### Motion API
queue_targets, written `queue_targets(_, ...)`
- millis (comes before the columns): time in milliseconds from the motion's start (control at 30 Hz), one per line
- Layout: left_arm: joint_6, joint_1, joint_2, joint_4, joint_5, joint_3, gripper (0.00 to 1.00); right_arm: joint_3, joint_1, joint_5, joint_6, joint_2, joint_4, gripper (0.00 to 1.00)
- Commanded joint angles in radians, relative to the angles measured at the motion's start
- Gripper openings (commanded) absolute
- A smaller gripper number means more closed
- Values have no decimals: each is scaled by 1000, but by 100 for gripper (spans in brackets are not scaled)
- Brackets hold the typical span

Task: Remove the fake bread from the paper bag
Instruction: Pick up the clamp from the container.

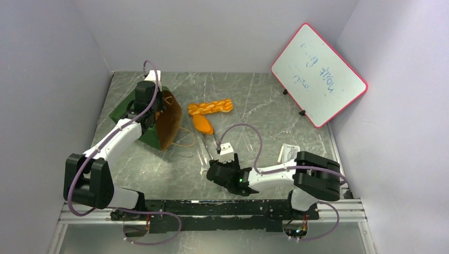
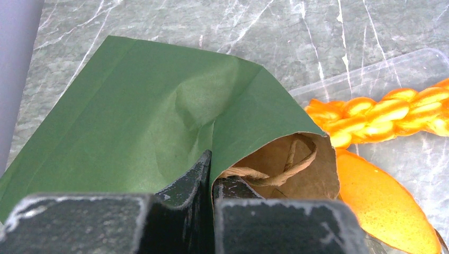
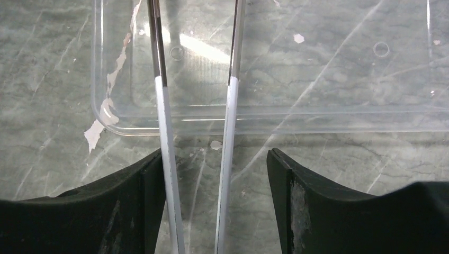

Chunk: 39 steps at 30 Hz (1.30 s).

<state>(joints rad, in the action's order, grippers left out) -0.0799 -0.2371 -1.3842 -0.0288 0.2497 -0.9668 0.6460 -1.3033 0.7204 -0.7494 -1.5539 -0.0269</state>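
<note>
Left wrist: left pincer (image 2: 213, 172) clenched on the paper bag (image 2: 132, 116); two pieces of fake bread (image 2: 381, 112) lie out, right of it; any left inside is hidden.

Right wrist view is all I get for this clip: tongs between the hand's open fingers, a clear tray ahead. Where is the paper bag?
Observer: The paper bag lies tipped over at the far left, its open mouth facing the tray.
Operator: Is anything holding it?
Observer: Yes, the left hand is shut on the bag's rim.
Operator: Any bread out yet?
Observer: Two pieces lie outside, just past the bag's mouth: a braided loaf and an oval roll.
</note>
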Motion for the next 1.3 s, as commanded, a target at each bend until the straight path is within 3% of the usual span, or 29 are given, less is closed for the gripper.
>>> queue_targets(0,-21,9,-6,18,-22,4,7,-46,-33,126,7,-35,161,68)
queue_targets(267,-22,9,-1,17,-25,6,7,-67,-106,272,23,-58,246,68)
queue_targets(600,-22,8,-2,15,-27,3,7,-51,-156,337,-91,-34,105,68)
queue_targets(1267,-23,8,-2,12,-30,8,7,-108,-177,383,62,-54,388,67)
